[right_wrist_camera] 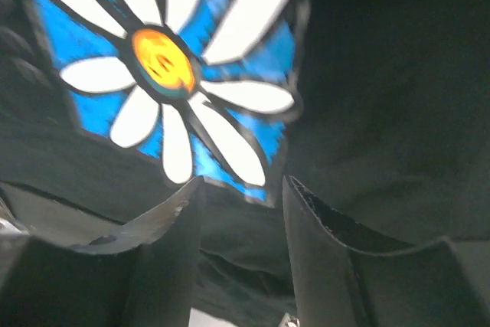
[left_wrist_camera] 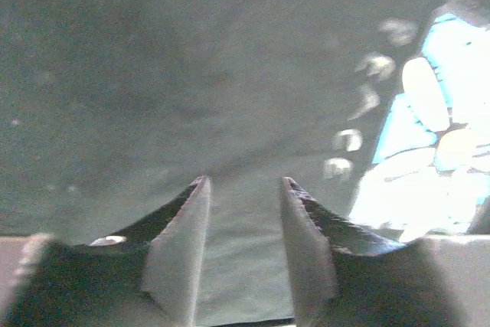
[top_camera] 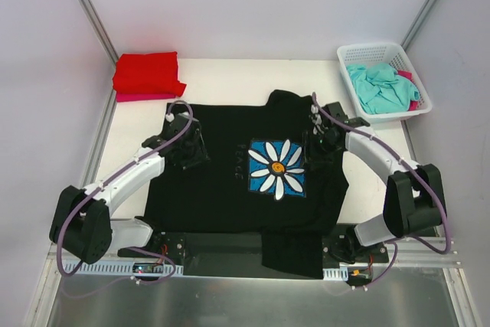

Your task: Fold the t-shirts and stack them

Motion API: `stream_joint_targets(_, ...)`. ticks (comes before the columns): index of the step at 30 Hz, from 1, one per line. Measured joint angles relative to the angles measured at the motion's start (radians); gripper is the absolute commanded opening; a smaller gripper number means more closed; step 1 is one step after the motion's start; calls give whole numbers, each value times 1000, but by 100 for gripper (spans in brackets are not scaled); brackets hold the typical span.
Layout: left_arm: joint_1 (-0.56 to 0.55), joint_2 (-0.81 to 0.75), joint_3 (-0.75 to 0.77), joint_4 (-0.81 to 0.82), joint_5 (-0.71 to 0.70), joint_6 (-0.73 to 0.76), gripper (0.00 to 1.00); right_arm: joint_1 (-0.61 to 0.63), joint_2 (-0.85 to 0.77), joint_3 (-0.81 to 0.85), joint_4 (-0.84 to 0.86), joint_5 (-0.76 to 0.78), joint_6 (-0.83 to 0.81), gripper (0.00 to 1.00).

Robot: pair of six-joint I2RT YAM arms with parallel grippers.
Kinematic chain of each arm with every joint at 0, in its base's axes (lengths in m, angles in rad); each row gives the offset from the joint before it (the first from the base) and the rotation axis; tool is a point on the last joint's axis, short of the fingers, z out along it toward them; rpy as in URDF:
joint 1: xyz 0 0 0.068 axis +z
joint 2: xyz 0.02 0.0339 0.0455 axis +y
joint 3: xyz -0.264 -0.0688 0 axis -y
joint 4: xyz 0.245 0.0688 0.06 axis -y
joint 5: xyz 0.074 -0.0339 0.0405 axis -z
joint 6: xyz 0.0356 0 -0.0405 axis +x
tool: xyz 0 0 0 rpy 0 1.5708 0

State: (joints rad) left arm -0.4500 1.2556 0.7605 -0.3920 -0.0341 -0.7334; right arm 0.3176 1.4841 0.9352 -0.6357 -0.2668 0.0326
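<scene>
The black t-shirt point(top_camera: 214, 181) lies spread face up on the desk point(top_camera: 230, 74), its daisy point(top_camera: 277, 168) near the middle. Left of the daisy, the left jaws hang narrowly parted over plain cloth, holding nothing. Just right of the daisy, the right jaws stand likewise parted and empty. Beyond the daisy, far left, lies the folded red t-shirt point(top_camera: 147, 73).

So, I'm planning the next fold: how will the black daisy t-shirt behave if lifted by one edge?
Probably floppy: the black t-shirt lies flat, one flap draped over the front rail. Likely to bunch when pushed, like the crumpled teal shirt in the basket.
</scene>
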Motion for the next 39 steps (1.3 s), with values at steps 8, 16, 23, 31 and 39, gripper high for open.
stream_joint_targets(8, -23, 31, 240, 46, -3, 66, 55, -63, 110, 522, -48, -19, -58, 59)
stream_joint_targets(16, -23, 177, 337, 80, 8, 103, 56, -226, 506, 922, 37, -122, -98, 60)
stream_joint_targets(23, -23, 182, 340, 80, 12, 120, 56, -294, 858, 1187, 18, -179, -101, 59)
stream_joint_targets(31, -23, 182, 340, 79, 11, 125, 56, -315, 959, 1215, 12, -212, -97, 52)
stream_joint_targets(39, -23, 180, 340, 79, 11, 125, 56, -315, 958, 1197, 48, -261, -66, 32)
